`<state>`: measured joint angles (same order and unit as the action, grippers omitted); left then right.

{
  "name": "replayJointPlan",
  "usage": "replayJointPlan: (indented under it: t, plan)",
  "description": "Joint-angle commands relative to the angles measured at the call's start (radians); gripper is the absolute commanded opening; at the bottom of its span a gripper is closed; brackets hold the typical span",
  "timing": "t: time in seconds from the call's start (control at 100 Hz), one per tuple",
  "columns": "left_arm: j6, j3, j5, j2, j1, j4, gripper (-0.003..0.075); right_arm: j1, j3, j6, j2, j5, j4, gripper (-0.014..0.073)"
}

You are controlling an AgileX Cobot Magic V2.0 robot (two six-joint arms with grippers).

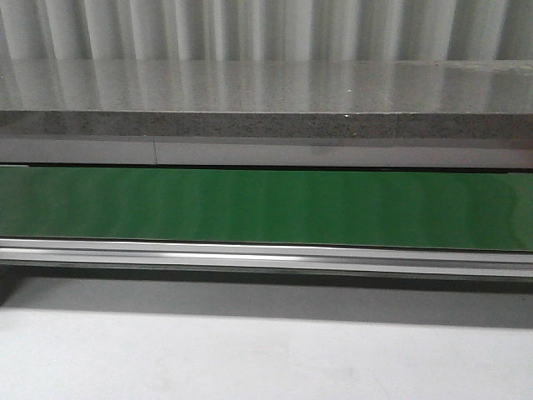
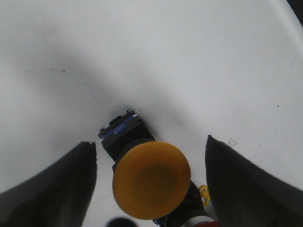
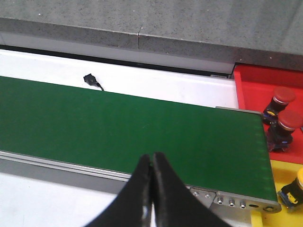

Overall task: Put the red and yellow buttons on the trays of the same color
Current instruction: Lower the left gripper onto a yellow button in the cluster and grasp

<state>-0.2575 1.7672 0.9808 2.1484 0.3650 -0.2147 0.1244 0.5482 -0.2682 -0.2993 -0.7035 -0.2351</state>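
Now | yellow button (image 2: 151,179) between spread left claw (image 2: 150,189) fingers (image 2: 57,189)

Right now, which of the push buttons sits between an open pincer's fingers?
The yellow button lying on the white table, between the left pincer's spread fingers. The two red buttons sit in the red tray, untouched.

The right gripper (image 3: 152,163), fingertips pressed together, hangs over the near edge of the green conveyor belt (image 3: 118,132). Beyond the belt's end, two red buttons (image 3: 282,112) sit in the red tray (image 3: 255,82); a yellow button (image 3: 293,188) lies in the yellow tray (image 3: 284,170) adjoining it.
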Motion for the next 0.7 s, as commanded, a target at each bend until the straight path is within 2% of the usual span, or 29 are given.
replayJointPlan:
  t: [0.0, 0.15, 0.24, 0.5, 0.69]
  plan:
    - [-0.010, 0.035, -0.012, -0.056, 0.004, -0.025, 0.0391, 0.001, 0.021, -0.009, -0.007, 0.070, -0.003, -0.0065]
    - [-0.010, 0.035, -0.010, -0.056, 0.004, -0.025, 0.0277, 0.001, 0.021, -0.009, -0.007, 0.070, -0.003, -0.0065]
    - [-0.010, 0.035, -0.010, -0.056, 0.004, -0.025, 0.0239, 0.001, 0.021, -0.009, -0.007, 0.070, -0.003, -0.0065]
    - [0.006, 0.035, -0.009, -0.090, 0.004, -0.025, 0.0228, 0.001, 0.021, -0.009, -0.007, 0.070, -0.003, -0.0065]
    - [0.140, 0.014, 0.027, -0.171, 0.004, -0.017, 0.0228, 0.001, 0.021, -0.009, -0.007, 0.070, -0.003, -0.0065]
